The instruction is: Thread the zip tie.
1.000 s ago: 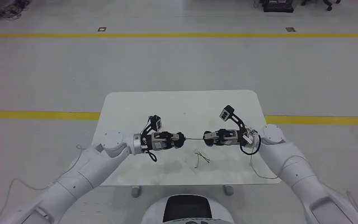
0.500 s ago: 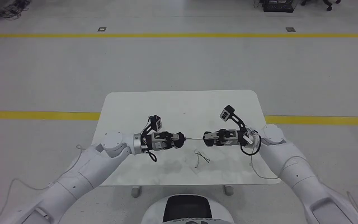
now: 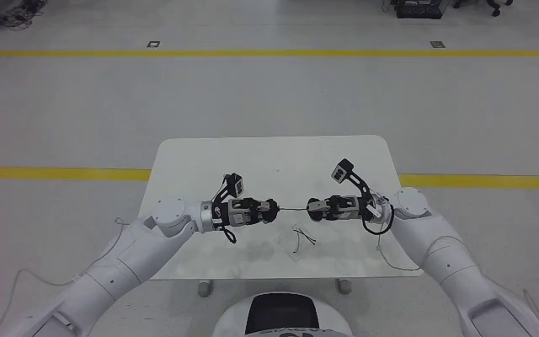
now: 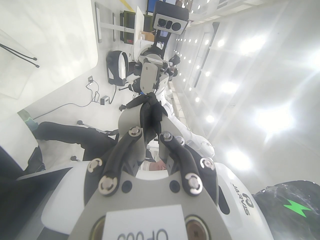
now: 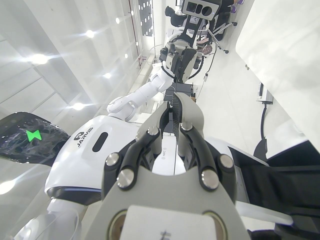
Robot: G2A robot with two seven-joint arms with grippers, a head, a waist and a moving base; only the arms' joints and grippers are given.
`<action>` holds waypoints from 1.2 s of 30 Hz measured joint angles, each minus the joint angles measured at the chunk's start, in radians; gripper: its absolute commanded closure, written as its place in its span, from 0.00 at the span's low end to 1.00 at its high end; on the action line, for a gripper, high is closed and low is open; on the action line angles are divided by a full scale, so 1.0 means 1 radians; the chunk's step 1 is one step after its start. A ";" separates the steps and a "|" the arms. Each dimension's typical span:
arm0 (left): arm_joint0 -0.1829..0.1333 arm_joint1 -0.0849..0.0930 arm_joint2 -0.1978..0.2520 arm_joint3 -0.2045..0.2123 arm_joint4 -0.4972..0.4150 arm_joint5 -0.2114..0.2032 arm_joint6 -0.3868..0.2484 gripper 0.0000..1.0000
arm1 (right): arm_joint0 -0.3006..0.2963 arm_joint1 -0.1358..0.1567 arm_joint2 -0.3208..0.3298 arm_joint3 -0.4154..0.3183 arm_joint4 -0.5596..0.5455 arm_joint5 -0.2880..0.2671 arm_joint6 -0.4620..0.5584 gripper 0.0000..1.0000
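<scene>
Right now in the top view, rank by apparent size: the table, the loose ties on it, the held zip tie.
1. Table, by far.
2. Loose ties and the held zip tie look about alike; not ranked.

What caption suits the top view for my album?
Left hand and right hand hold one thin zip tie between them above a white table.

I see the bench point(image 3: 194, 160) as smooth, white and faintly glossy. The zip tie point(image 3: 292, 209) looks like thin black plastic. On the right gripper point(image 5: 175, 101), the fingers point(image 5: 192, 111) are matt grey metal with ribbed black pads point(image 5: 177, 111) and polished metal bolts point(image 5: 226, 159).
</scene>
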 measured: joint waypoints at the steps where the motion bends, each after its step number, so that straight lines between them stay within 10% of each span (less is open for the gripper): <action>1: 0.000 0.000 0.000 0.000 0.000 0.000 0.000 1.00 | 0.000 0.000 0.000 0.000 0.000 0.000 0.000 1.00; 13: 0.000 0.000 0.000 0.000 0.000 0.000 0.000 1.00 | 0.002 -0.001 0.003 0.008 -0.007 0.000 0.000 1.00; 16: 0.000 0.000 0.000 0.000 0.000 0.000 0.000 0.10 | 0.002 -0.002 0.003 0.008 -0.007 0.000 0.000 1.00; 17: 0.000 0.000 0.000 0.000 0.000 0.000 0.000 0.00 | 0.002 -0.003 0.002 0.007 -0.006 0.000 0.000 1.00; 36: 0.006 -0.025 0.012 -0.022 0.019 0.023 0.019 0.00 | 0.017 -0.006 -0.062 -0.007 0.066 0.000 0.000 1.00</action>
